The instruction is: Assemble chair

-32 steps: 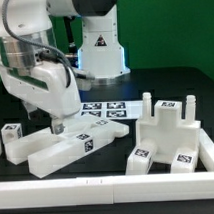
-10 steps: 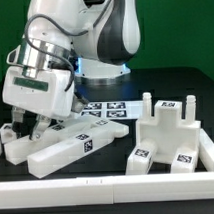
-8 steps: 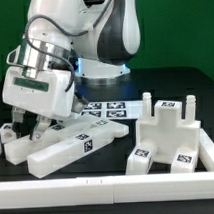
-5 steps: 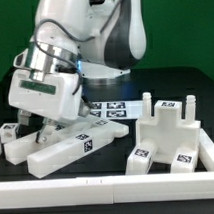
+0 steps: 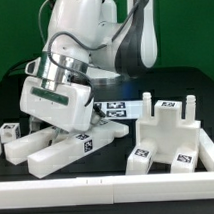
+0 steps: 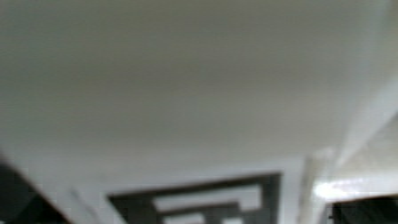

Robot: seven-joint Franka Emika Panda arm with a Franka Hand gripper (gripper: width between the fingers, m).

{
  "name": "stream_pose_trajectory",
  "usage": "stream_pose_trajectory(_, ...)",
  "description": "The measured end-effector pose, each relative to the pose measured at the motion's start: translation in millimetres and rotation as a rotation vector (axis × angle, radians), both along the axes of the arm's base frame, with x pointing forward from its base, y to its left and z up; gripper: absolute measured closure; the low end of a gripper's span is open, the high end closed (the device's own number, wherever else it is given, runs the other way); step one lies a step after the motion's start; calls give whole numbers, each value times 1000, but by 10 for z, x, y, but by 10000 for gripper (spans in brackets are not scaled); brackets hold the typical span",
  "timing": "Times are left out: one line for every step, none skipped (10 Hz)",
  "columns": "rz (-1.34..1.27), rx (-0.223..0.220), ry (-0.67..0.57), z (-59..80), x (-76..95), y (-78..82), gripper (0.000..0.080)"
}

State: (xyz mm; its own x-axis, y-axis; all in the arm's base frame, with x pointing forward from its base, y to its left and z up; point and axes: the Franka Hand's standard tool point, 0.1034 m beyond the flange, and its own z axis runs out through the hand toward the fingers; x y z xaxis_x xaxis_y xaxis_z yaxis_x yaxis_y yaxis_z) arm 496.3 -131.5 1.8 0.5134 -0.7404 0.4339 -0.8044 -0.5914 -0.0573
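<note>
I hold the two-finger gripper (image 5: 59, 125) low at the exterior frame's lower left, jaws spread wide over the chair's long chunky white plastic bars (image 5: 78, 148), I judge to straddle one for pickup; nothing is lifted. The blocky white slotted chair piece (image 5: 172, 133) waits lower right. The gripper's body hides the fingertips, so contact is unconfirmed. My wrist view is blurred white plastic, a black-and-white square tag (image 6: 187, 200) cut off.
</note>
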Motion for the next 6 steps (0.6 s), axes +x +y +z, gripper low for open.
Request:
stream_pose_trajectory(-1, 0, 0, 0, -3, -9, 151)
stream_pose_trajectory(-1, 0, 0, 0, -2, -8, 267)
stream_pose_trajectory(-1, 0, 0, 0, -2, -8, 413)
stream_pose_trajectory(0, -1, 0, 2, 0, -8, 413)
stream_pose_trajectory(0, -1, 0, 1, -1, -8, 519)
stream_pose_trajectory(0, -1, 0, 1, -1, -8, 519)
